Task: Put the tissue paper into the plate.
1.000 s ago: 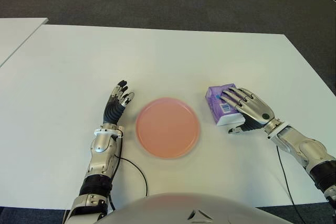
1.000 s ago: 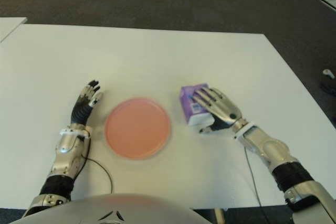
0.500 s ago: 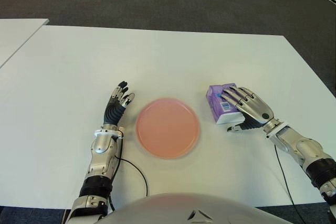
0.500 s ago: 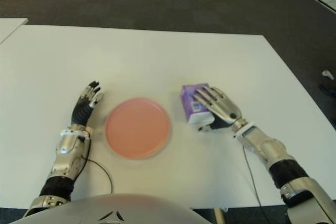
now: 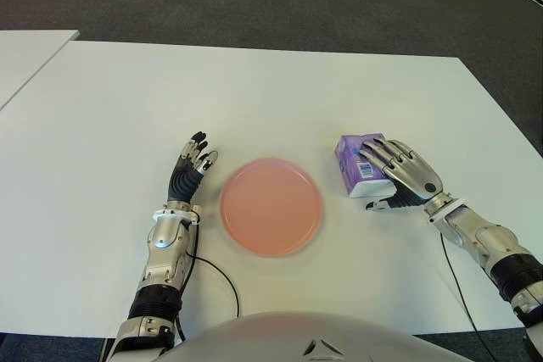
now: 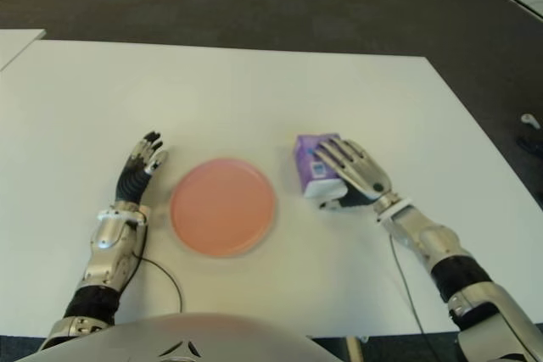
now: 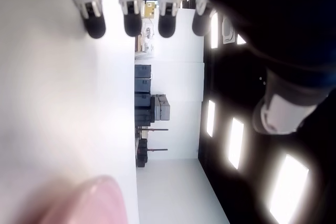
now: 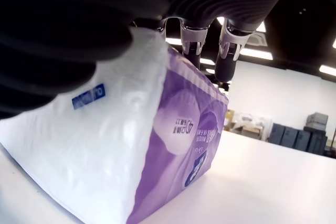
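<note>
A purple and white tissue pack (image 5: 350,158) lies on the white table (image 5: 254,91), just right of the round pink plate (image 5: 271,206). My right hand (image 5: 397,177) covers the pack from the right. Its fingers drape over the top and its thumb is stretched out just off the near side; the right wrist view shows the tissue pack (image 8: 157,145) under the palm, resting on the table. My left hand (image 5: 192,162) shows just left of the plate, fingers straight and spread, holding nothing. The plate has nothing in it.
A second white table (image 5: 25,48) stands at the far left. A thin black cable (image 5: 225,281) runs along the near table edge by my left arm. Dark carpet lies beyond the far edge.
My right hand's fingers have curled a little tighter over the tissue pack, which stays on the table. The left hand and the plate have not moved.
</note>
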`<control>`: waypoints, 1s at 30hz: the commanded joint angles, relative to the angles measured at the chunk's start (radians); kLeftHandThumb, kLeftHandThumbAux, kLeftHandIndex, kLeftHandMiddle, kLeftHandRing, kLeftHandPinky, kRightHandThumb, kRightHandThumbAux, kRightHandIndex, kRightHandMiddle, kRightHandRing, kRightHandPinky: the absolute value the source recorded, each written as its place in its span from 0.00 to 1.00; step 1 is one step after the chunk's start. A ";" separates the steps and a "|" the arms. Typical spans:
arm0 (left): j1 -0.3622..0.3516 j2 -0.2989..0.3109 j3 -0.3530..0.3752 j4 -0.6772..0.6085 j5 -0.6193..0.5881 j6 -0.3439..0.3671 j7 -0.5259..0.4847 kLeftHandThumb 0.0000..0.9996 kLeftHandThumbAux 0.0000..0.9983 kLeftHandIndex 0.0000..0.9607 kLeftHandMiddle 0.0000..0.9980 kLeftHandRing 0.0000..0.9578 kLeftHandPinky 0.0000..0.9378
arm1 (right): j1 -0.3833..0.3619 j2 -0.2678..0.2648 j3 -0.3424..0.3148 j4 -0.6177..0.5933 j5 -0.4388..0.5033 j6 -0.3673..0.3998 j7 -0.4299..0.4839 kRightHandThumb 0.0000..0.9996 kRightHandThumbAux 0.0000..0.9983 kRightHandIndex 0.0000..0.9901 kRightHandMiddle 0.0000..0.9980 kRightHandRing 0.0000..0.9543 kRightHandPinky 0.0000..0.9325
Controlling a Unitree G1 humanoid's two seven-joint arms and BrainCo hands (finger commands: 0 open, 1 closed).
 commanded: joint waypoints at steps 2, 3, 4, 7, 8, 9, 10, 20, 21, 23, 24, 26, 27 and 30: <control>0.028 -0.011 -0.003 0.017 0.006 0.015 0.011 0.00 0.53 0.00 0.00 0.00 0.00 | 0.014 0.146 0.130 0.229 -0.038 -0.031 0.064 0.35 0.57 0.21 0.26 0.25 0.29; 0.027 -0.011 -0.003 0.017 0.005 0.015 0.010 0.00 0.53 0.00 0.00 0.00 0.00 | -0.011 0.169 0.139 0.268 -0.039 -0.033 0.058 0.39 0.57 0.25 0.32 0.32 0.35; 0.028 -0.012 -0.003 0.017 0.003 0.015 0.010 0.00 0.53 0.00 0.00 0.00 0.00 | -0.017 0.175 0.141 0.274 -0.034 -0.039 0.051 0.40 0.57 0.27 0.34 0.34 0.37; 0.028 -0.014 -0.002 0.017 -0.001 0.018 0.009 0.00 0.53 0.00 0.00 0.00 0.00 | 0.005 0.155 0.132 0.239 -0.014 -0.061 0.030 0.48 0.57 0.37 0.48 0.49 0.52; 0.028 -0.014 -0.002 0.016 -0.002 0.019 0.008 0.00 0.53 0.00 0.00 0.00 0.00 | 0.004 0.156 0.132 0.249 -0.007 -0.072 0.022 0.50 0.58 0.39 0.51 0.52 0.55; 0.029 -0.015 -0.001 0.015 -0.003 0.020 0.008 0.00 0.53 0.00 0.00 0.00 0.00 | 0.001 0.158 0.133 0.259 -0.003 -0.080 0.016 0.57 0.62 0.41 0.56 0.57 0.60; 0.030 -0.015 -0.001 0.015 -0.004 0.020 0.007 0.00 0.53 0.00 0.00 0.00 0.00 | -0.002 0.161 0.135 0.268 0.003 -0.087 0.012 0.60 0.64 0.41 0.57 0.59 0.62; 0.035 -0.015 -0.001 0.006 0.003 0.028 0.013 0.00 0.53 0.00 0.00 0.00 0.00 | -0.016 0.167 0.164 0.289 0.032 -0.132 0.007 0.72 0.71 0.44 0.77 0.80 0.86; 0.036 -0.014 -0.002 0.005 0.005 0.030 0.015 0.00 0.53 0.00 0.00 0.00 0.00 | -0.016 0.167 0.165 0.286 0.038 -0.137 0.019 0.73 0.71 0.44 0.77 0.81 0.86; 0.037 -0.013 -0.002 0.004 0.009 0.032 0.018 0.00 0.53 0.00 0.00 0.00 0.00 | -0.015 0.167 0.168 0.279 0.049 -0.142 0.037 0.73 0.71 0.44 0.79 0.82 0.87; 0.038 -0.013 -0.002 0.003 0.010 0.033 0.019 0.00 0.52 0.00 0.00 0.00 0.00 | -0.015 0.167 0.169 0.275 0.053 -0.143 0.044 0.73 0.71 0.44 0.79 0.83 0.87; 0.038 -0.012 -0.002 0.002 0.012 0.033 0.020 0.00 0.52 0.00 0.00 0.00 0.00 | -0.014 0.168 0.171 0.271 0.060 -0.145 0.057 0.74 0.71 0.44 0.80 0.84 0.88; 0.038 -0.012 -0.002 0.002 0.013 0.034 0.021 0.00 0.52 0.00 0.00 0.00 0.00 | -0.014 0.168 0.172 0.269 0.063 -0.146 0.062 0.74 0.71 0.44 0.81 0.84 0.88; 0.039 -0.012 -0.001 0.001 0.012 0.034 0.020 0.00 0.52 0.00 0.00 0.00 0.00 | -0.013 0.167 0.175 0.266 0.073 -0.150 0.078 0.74 0.71 0.44 0.82 0.85 0.88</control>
